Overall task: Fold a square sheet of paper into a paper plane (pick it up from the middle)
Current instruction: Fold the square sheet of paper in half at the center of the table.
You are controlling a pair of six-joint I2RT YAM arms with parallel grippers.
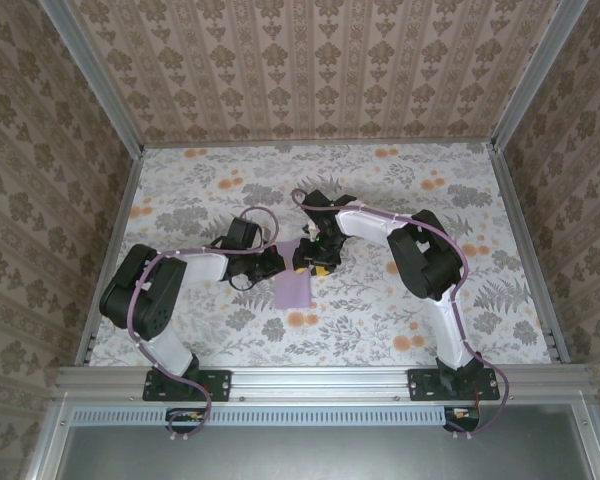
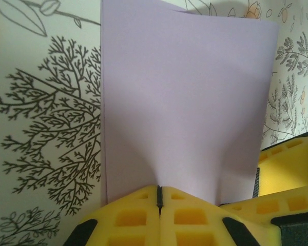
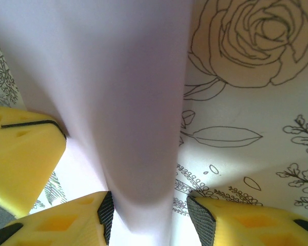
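Floral tablecloth (image 1: 380, 200) underneath. At frame centre, lilac square sheet of paper (image 1: 294, 291), pinched at its edge by left gripper (image 2: 159, 192), jaws pressed together; straddled by right gripper (image 3: 150, 205), jaws spread.

Soft, even light overhead, with faint shadows on the table (image 1: 400, 320). Both wrist views are bright; the sheet of paper (image 3: 133, 102) looks blurred up close, perhaps slightly overexposed.
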